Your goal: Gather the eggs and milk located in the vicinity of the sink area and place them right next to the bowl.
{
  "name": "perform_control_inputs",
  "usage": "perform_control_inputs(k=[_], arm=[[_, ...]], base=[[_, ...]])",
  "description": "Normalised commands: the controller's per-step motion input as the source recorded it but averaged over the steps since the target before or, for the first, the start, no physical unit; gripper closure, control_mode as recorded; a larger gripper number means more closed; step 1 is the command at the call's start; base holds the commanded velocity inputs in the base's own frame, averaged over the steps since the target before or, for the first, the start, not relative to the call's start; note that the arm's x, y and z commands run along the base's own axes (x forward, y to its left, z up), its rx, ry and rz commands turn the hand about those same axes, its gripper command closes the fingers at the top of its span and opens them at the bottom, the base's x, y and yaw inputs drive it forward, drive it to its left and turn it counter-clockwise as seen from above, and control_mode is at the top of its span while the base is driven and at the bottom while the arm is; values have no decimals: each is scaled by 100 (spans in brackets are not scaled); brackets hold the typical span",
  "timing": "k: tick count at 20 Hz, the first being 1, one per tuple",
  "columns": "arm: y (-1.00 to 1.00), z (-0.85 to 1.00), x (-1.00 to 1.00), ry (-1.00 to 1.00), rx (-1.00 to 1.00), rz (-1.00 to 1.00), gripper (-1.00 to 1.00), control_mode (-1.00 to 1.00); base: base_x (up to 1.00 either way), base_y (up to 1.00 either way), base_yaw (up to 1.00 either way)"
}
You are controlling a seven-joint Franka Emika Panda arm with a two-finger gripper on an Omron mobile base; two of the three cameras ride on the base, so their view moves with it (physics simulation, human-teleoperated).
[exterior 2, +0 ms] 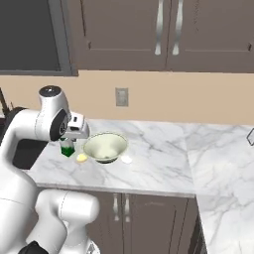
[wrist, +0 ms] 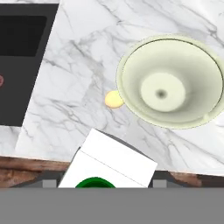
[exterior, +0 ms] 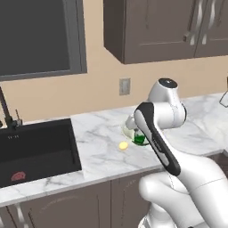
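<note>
The milk [wrist: 111, 168] is held clamped in the tool [exterior 2: 68, 144], above the marble worktop [exterior 2: 158, 163] just beside the bowl [exterior 2: 105, 147]. The egg [wrist: 114, 99] lies beside the bowl. If lowered carelessly, the egg could be struck or the carton tipped.

Left and right base views look forward and down over the worktop [exterior: 102, 147] from opposite rear sides, sharing the bowl [exterior 2: 105, 147]; the hand view looks straight down, close above.

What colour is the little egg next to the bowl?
Yellow-orange. The egg lies on the marble counter right beside the bowl; the hand view shows it best.
</note>
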Motion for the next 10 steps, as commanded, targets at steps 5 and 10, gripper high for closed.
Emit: perform_control_inputs(k=[5, 10], arm=[[0, 0, 0, 0, 0, 0, 100, 100], [0, 0, 0, 0, 0, 0, 100, 100]], base=[[9, -72, 24], [44, -10, 10]])
